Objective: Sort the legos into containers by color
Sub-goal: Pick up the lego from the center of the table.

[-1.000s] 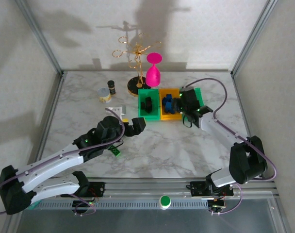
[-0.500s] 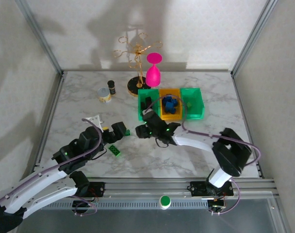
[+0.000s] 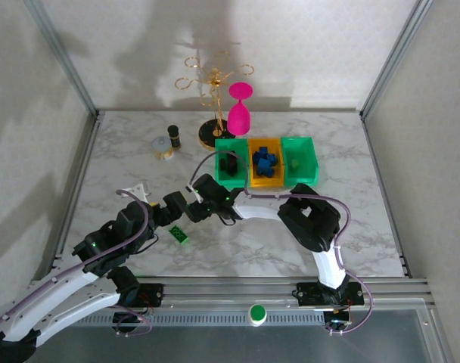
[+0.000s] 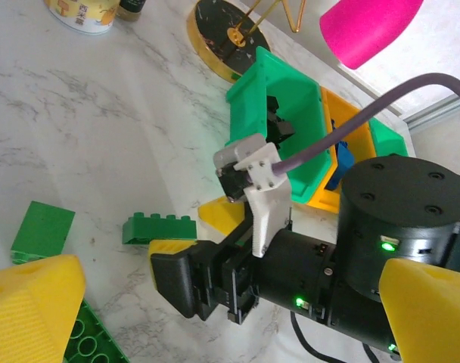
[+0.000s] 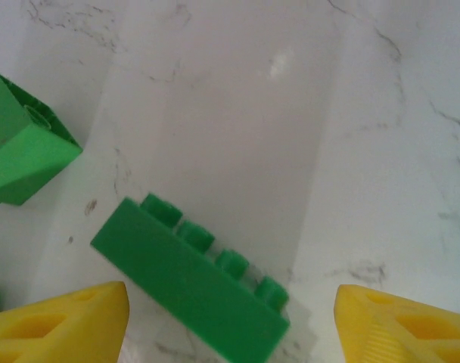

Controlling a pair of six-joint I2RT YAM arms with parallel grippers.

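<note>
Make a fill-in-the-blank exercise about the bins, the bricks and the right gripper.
The middle bin in the row is ____ in colour. The bricks inside it are ____. The long brick lying on the table below the right gripper is ____. That gripper's jaws stand ____, gripping nothing.
Missing words: orange; blue; green; open.

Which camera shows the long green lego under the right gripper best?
Right wrist: the long green lego lies large between the right gripper's open fingers, with its studs clear. Left wrist shows it smaller and side-on.
</note>
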